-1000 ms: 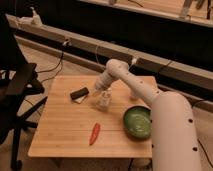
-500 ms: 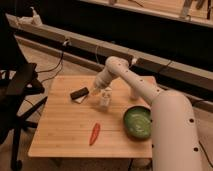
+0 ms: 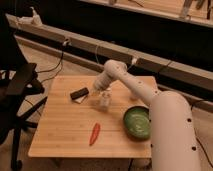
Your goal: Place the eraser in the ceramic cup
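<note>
The eraser (image 3: pixel 79 93), a flat black block on a pale piece, lies on the wooden table (image 3: pixel 60 135) left of centre. The gripper (image 3: pixel 98 90) is at the end of the white arm. It hangs low over the table, just right of the eraser and just above and left of a small pale object (image 3: pixel 104 101), which looks like the ceramic cup. The gripper partly hides the top of that object. The eraser lies apart from the gripper, a short gap to its left.
A wide green bowl (image 3: pixel 136 122) sits at the table's right side, next to the robot's white body (image 3: pixel 172 135). A red chili pepper (image 3: pixel 94 133) lies near the front edge. A black office chair (image 3: pixel 20 85) stands left of the table. A rail with cables runs behind.
The gripper has hardly moved. The eraser, pale cup, chili and bowl have not moved.
</note>
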`<control>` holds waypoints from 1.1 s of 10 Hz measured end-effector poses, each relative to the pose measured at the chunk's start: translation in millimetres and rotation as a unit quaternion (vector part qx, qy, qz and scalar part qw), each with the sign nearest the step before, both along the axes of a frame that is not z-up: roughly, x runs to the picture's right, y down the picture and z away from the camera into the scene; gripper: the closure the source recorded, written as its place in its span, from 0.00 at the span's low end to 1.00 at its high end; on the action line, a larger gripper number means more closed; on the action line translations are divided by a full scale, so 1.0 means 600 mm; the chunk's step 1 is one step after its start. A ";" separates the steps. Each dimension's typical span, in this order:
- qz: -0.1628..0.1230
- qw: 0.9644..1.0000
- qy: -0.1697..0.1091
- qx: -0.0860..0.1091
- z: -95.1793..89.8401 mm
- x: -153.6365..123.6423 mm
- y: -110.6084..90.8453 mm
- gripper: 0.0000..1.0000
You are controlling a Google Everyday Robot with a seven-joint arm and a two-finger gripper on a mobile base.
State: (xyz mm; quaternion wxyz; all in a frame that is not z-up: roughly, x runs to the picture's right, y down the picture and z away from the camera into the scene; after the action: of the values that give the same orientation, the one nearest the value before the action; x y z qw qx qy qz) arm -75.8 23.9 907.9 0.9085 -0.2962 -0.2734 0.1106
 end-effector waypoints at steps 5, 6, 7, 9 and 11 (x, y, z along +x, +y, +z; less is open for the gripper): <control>-0.024 0.998 -0.003 0.066 -0.026 -0.030 -0.041 0.20; -0.034 0.997 -0.008 0.073 -0.022 -0.040 -0.045 0.20; -0.049 0.996 -0.016 0.076 -0.011 -0.054 -0.047 0.20; -0.069 0.994 -0.035 0.076 0.007 -0.082 -0.047 0.20; -0.084 0.993 -0.057 0.067 0.029 -0.105 -0.035 0.20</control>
State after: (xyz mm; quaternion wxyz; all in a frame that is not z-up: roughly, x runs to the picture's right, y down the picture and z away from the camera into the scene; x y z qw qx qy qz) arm -138.6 2.6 925.5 0.9153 -0.2626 -0.3054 -0.0020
